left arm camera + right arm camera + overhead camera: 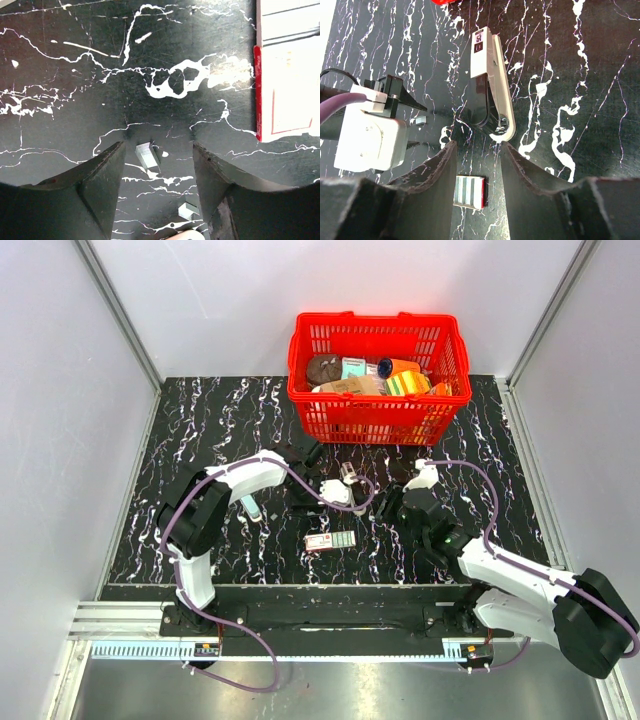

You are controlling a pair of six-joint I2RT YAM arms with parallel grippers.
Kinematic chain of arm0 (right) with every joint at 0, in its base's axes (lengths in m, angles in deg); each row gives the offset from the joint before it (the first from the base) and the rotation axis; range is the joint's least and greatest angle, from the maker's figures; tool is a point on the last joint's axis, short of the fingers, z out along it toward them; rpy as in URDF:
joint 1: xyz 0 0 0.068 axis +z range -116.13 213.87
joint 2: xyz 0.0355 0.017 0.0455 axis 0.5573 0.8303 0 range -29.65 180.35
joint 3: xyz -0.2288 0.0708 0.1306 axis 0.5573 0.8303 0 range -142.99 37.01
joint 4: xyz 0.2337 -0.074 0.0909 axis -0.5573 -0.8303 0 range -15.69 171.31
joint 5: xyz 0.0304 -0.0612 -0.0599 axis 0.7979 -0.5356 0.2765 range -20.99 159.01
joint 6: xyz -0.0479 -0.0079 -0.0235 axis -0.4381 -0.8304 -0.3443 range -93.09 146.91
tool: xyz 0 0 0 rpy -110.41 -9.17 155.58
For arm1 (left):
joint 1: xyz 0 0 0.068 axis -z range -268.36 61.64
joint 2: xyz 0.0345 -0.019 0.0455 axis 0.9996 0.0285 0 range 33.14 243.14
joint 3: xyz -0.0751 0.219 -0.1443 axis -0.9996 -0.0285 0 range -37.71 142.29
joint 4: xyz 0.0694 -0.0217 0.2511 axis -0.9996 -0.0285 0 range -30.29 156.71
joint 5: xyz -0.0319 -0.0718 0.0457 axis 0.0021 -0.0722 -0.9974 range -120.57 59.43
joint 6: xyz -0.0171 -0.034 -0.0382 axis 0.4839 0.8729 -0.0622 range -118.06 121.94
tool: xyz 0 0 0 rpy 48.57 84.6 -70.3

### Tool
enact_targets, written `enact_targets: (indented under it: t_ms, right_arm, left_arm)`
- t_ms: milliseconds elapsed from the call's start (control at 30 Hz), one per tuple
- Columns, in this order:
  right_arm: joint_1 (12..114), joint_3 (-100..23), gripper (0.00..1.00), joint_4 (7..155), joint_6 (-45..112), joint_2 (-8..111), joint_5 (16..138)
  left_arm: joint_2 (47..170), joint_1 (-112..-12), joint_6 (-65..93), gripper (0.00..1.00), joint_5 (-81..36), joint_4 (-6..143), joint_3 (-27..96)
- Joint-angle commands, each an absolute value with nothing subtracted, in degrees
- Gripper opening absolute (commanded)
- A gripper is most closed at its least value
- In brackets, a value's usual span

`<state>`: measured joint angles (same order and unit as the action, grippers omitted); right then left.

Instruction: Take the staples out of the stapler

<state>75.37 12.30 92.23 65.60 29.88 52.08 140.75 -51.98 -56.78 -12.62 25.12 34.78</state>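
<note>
Open and empty, my left tool [158,146] hangs just beyond the box [285,90], on the box's far side, with its fingers well apart. Between those fingers, touched by neither, a short strip of staples [145,155] lies on the black marbled surface [75,100]. A second strip [187,210] lies near the first.

My right tool [478,144] is off to the right of the box. Its fingers stand a narrower gap apart and likewise hold nothing. Through that gap I see the box's striped end.

The stapler [487,85] lies on the surface beyond the box, near both tools and touched by neither, with its pale outer arm and its black inner part both showing.
</note>
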Motion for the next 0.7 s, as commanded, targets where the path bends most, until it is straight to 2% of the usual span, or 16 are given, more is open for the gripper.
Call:
enact_targets:
  t_ms: [0, 233, 667]
  right_arm:
    - [75.0, 12.8, 0.45, 94.7, 65.2, 29.0, 51.8]
    - [75.1, 13.0, 0.43, 94.8, 65.2, 28.8, 51.7]
    - [75.0, 13.2, 0.39, 95.0, 65.2, 28.5, 51.9]
  left_arm:
    - [139.1, -52.1, -54.6, 0.6, -12.9, 27.6, 35.2]
    - [140.4, -52.1, -49.2, 0.54, -13.7, 29.3, 35.4]
    - [140.1, -52.1, -45.6, 0.49, -19.3, 31.7, 32.1]
